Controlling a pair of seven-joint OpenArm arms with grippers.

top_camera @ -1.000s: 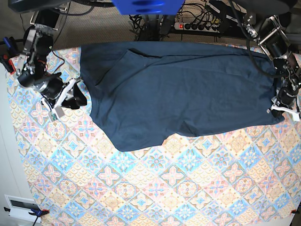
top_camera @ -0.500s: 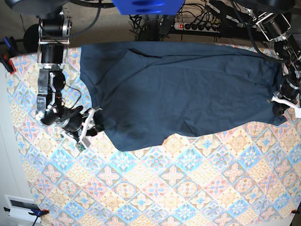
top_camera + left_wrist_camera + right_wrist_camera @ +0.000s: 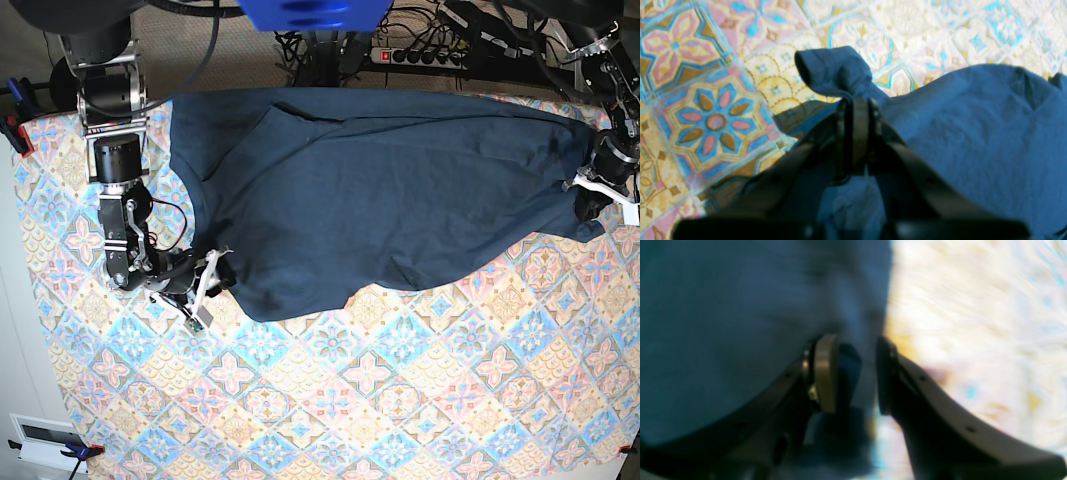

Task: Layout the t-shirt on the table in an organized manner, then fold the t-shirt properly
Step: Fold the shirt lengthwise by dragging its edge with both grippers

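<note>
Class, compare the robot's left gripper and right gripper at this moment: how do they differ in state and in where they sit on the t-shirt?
The left gripper is shut, pinching a bunched fold of the t-shirt; the right gripper has its jaws apart, astride the cloth edge. In the base view, the left sits at the shirt's right end, the right at its lower left edge. Both meet the shirt at its edge, over the table.

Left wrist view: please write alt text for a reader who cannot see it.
The left gripper, jaws shut, pinches a bunched corner of the navy t-shirt above the tile-pattern table. A small cloth fold pokes out beyond the fingertips.
</note>
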